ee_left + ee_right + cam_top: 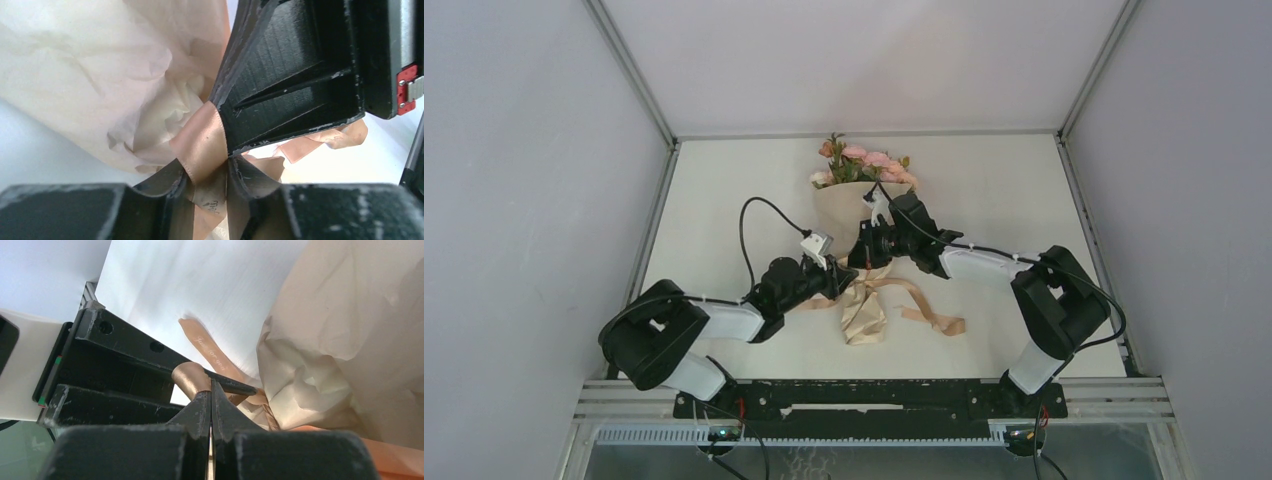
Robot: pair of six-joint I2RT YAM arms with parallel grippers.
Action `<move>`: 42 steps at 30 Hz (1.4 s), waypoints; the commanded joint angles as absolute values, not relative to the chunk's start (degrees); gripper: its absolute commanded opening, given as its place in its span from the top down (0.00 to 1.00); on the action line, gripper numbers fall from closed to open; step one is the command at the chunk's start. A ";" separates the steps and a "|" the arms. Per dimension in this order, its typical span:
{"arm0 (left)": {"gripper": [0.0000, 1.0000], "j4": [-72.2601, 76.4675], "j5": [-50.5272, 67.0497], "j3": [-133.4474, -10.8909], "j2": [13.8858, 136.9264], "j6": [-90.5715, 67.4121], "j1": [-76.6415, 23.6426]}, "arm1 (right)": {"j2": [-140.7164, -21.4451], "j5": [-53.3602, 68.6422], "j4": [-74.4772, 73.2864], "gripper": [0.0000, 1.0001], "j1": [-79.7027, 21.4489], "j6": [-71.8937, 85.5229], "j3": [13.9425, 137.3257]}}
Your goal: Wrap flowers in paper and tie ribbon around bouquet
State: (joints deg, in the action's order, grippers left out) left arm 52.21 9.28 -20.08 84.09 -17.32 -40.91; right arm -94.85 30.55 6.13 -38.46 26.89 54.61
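The flowers lie at the back of the table, pink blooms sticking out of the paper, which is rolled into a cone with a crumpled tail. The ribbon trails right of the cone's narrow waist. Both grippers meet at that waist. My left gripper is closed on a bunched band of ribbon that fills the gap between its fingers. My right gripper is shut, with a ribbon loop coming out of its tips. Crinkled paper fills the background.
Grey enclosure walls and a metal frame ring the white table. Black cables arch over the left arm. In the left wrist view the right gripper's black body sits very close above my fingers.
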 commanded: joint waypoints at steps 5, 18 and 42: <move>0.78 59.08 4.93 -18.90 84.29 -22.96 -42.17 | -94.87 30.85 7.87 1.00 -38.60 27.86 56.32; 1.00 59.14 2.89 -18.63 84.47 -23.29 -43.06 | -92.91 30.23 4.53 0.63 -38.39 26.81 56.40; 1.00 57.74 3.39 -19.10 83.41 -20.24 -44.73 | -73.65 2.91 -43.88 0.44 -28.26 30.77 44.39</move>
State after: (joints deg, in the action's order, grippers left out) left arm 55.18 3.38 -19.20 85.08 -21.96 -44.14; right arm -75.44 6.74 -45.23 -31.73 28.75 42.92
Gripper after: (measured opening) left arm 0.008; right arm 0.575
